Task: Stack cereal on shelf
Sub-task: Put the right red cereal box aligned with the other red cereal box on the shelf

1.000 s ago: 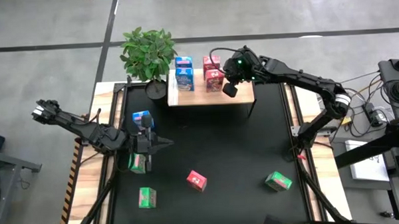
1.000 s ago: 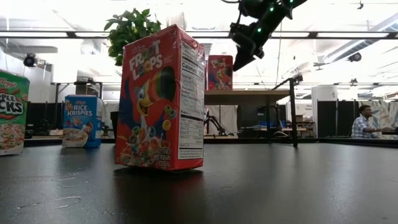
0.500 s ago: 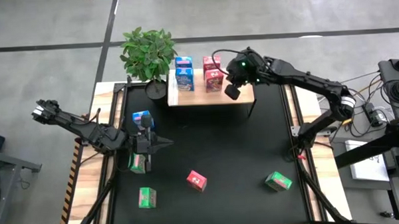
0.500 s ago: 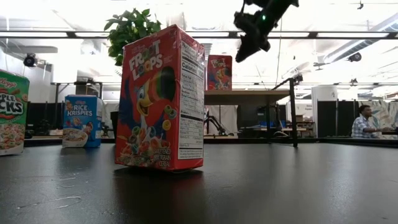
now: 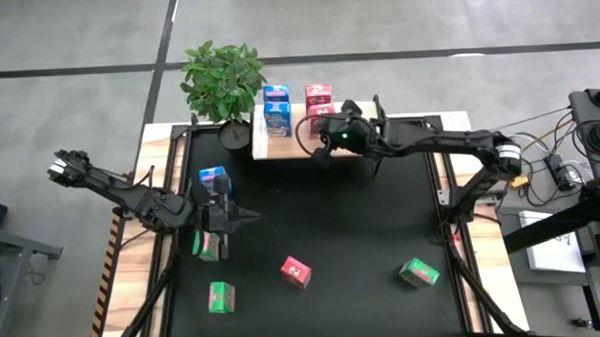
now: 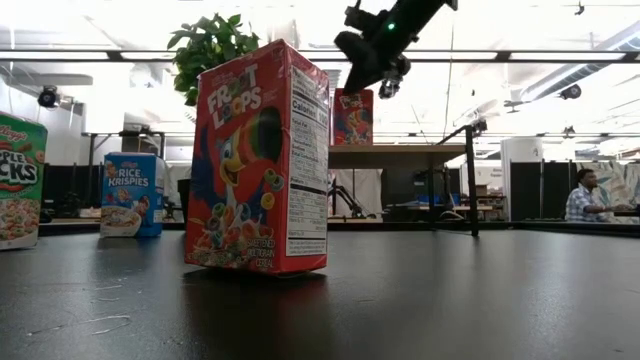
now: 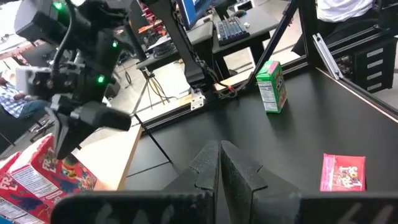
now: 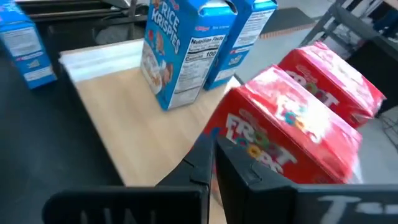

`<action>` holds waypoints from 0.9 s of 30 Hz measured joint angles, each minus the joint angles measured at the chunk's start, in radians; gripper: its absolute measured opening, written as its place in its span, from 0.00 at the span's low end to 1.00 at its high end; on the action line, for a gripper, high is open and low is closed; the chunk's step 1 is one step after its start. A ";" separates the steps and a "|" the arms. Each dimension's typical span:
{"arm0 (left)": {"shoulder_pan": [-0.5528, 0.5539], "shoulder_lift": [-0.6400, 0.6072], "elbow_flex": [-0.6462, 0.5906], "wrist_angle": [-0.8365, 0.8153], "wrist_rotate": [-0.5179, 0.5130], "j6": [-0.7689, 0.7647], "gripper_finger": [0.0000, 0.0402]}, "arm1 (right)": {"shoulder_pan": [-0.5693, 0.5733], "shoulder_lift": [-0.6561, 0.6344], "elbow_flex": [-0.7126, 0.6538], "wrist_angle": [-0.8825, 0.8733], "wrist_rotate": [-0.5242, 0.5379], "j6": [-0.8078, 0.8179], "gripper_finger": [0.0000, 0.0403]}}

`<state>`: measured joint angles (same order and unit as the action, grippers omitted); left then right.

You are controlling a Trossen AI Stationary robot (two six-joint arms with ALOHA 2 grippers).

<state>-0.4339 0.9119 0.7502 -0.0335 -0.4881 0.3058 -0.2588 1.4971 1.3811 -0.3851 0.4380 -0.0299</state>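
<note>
The shelf, a low light-wood board, stands at the table's far edge. Two blue cartons and two red cartons stand on it. My right gripper hangs shut over the shelf's near edge, its tips just short of the near red carton. On the black mat sit a blue carton, three green ones and a red one. My left gripper hovers shut and empty over the mat's left side, beside a green carton.
A potted plant stands left of the shelf at the far edge. The mat's middle lies bare between the loose cartons. In the low view a person sits in the room far behind the table.
My right gripper has swung from above the shelf's right part toward the table's left, along the shelf's near edge. It has come a little lower and turned toward the cartons, and it has stayed shut. The cartons have not moved.
</note>
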 joint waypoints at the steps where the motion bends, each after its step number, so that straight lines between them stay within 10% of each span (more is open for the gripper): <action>1: 0.000 0.000 0.000 0.000 0.000 0.000 0.00 | -0.001 0.011 0.000 0.016 0.005 -0.007 0.02; 27: 0.000 0.001 0.000 -0.014 0.001 -0.047 0.00 | -0.016 0.028 0.005 0.062 0.000 -0.028 0.02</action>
<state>-0.4341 0.9127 0.7502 -0.0479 -0.4871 0.2590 -0.2745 1.5249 1.3857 -0.3231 0.4383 -0.0582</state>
